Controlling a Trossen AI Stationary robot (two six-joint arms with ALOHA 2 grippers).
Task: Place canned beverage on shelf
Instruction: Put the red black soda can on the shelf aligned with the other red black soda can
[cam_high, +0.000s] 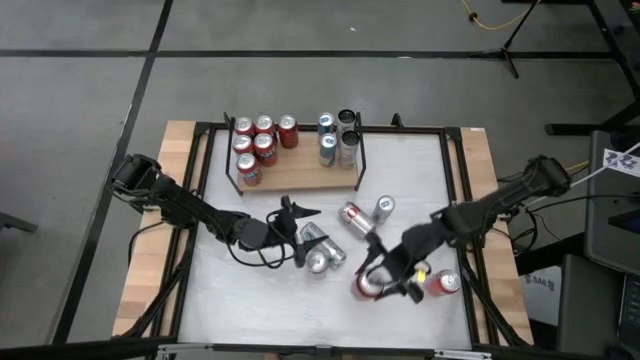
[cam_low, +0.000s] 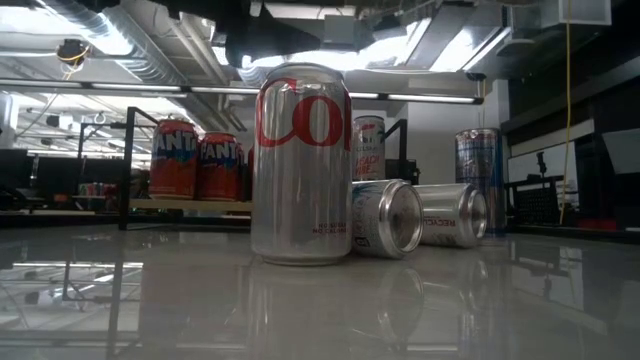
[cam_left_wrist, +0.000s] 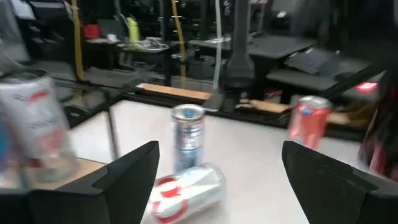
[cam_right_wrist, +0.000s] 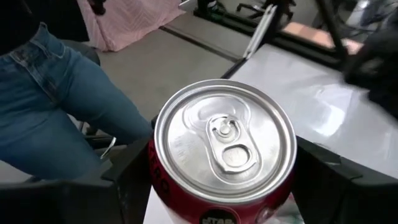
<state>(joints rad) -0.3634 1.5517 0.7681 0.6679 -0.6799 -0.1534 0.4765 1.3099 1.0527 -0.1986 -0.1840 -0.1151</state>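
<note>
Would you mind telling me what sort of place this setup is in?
Probably a robotics lab or workshop: exposed ceiling ducts, desks with equipment, and a framed test table with soda cans.

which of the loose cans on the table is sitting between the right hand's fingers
The red can near the table's front edge, its top seen close up in the right wrist view. The right hand straddles it; the other loose cans lie clear of that hand.

- I'm looking into a lab or workshop: exposed ceiling ducts and strip lights overhead.
- Black equipment benches crowd the room beyond my left hand.
- Concrete floor with tape lines, tripod legs, a yellow cable.
</note>
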